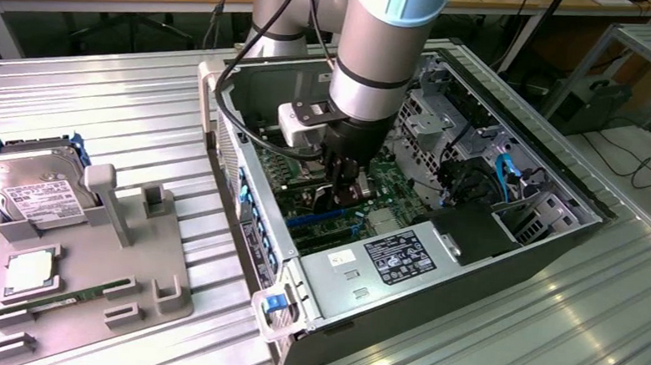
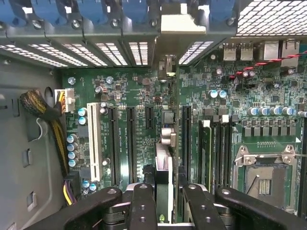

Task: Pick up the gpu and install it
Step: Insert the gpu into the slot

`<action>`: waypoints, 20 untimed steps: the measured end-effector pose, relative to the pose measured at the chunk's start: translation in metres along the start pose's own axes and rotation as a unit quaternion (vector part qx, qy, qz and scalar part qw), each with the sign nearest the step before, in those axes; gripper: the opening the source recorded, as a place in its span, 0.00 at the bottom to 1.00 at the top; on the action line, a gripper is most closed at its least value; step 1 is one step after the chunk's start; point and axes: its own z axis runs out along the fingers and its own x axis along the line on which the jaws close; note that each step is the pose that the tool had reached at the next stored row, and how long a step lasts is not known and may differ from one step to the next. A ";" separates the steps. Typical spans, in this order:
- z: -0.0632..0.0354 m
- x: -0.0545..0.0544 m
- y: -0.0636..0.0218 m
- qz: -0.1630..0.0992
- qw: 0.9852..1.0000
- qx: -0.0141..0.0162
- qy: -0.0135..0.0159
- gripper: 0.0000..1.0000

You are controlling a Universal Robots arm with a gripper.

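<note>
On the exterior view's left, a grey holder (image 1: 86, 279) sits on the ribbed metal surface (image 1: 129, 97); it keeps a silver hard drive (image 1: 35, 188) and a thin green RAM stick (image 1: 58, 301) lying flat; further right is the open computer case (image 1: 545, 244), and the arm reaches down into it; the end effector (image 1: 345, 188) is clenched on the gpu (image 1: 336, 201), which is held on its edge, just above the green motherboard (image 1: 386, 204); in the wrist view, the gpu (image 2: 164, 167) sticks straight out from between the fingers (image 2: 143, 206), pointing toward the board below; its long side runs along the black slots (image 2: 130, 143), so it looks lined up with them; I cannot tell if it touches a slot yet.
</note>
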 end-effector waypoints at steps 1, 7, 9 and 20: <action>0.0005 0.000 0.0008 0.000 1.000 0.000 0.000 0.27; 0.0033 0.000 0.0019 0.000 1.000 0.000 0.000 0.27; 0.0057 0.000 0.0022 0.000 1.000 0.000 0.000 0.27; 0.0114 0.000 0.0027 0.000 1.000 -0.002 0.000 0.27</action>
